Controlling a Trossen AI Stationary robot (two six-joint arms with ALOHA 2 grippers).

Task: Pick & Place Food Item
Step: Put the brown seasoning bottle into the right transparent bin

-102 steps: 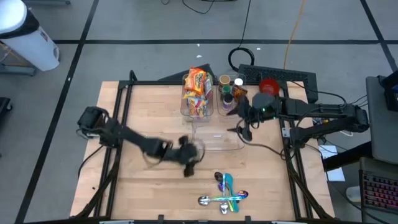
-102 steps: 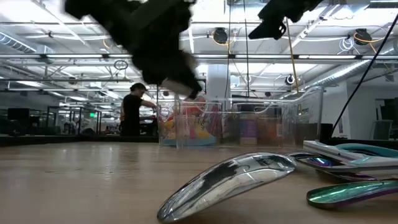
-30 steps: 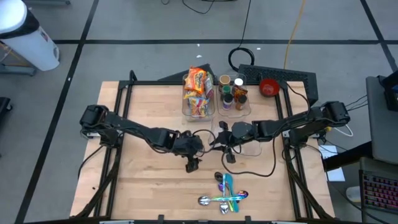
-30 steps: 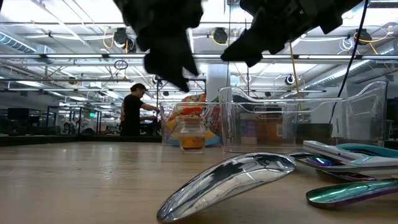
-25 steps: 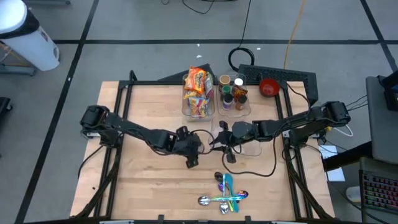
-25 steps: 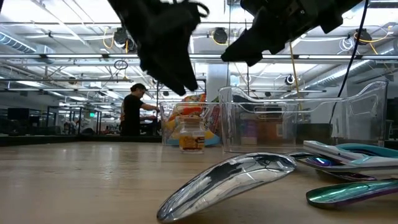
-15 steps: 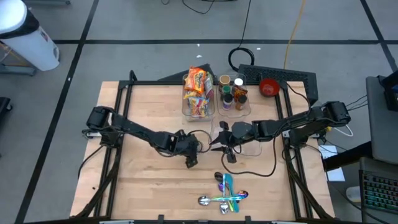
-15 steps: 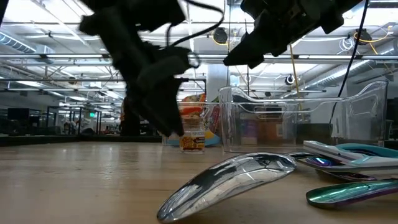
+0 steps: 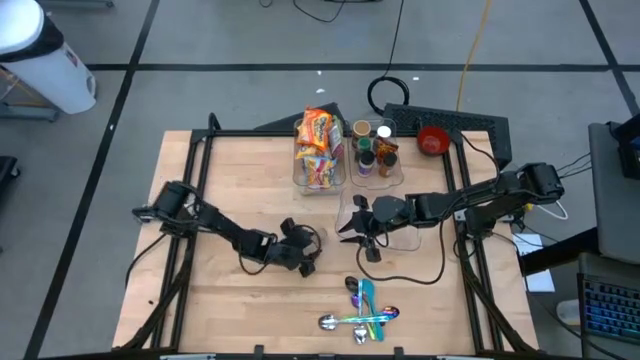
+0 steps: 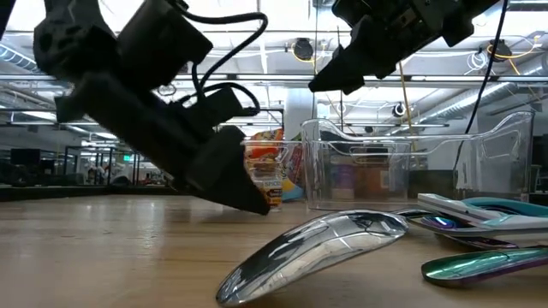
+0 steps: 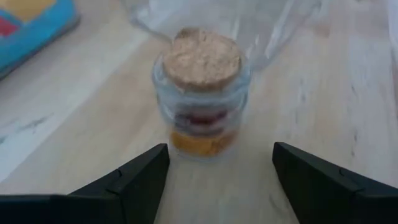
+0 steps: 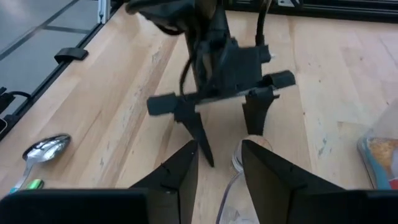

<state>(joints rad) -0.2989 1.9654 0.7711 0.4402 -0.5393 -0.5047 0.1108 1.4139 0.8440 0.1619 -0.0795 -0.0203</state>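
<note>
The small cork-topped jar [image 11: 200, 99] stands alone on the counter [image 9: 230, 180], with bare wood on both sides of it. Right behind it the clear plastic bin [image 10: 411, 171] blocks the way. Spoons [image 9: 360, 310] crowd the front edge.

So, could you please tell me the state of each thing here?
jar: upright, corked, standing on the table.
left gripper: open, facing the jar.
clear bin: upright, nothing seen inside.
right gripper: partly open, above the clear bin.
</note>
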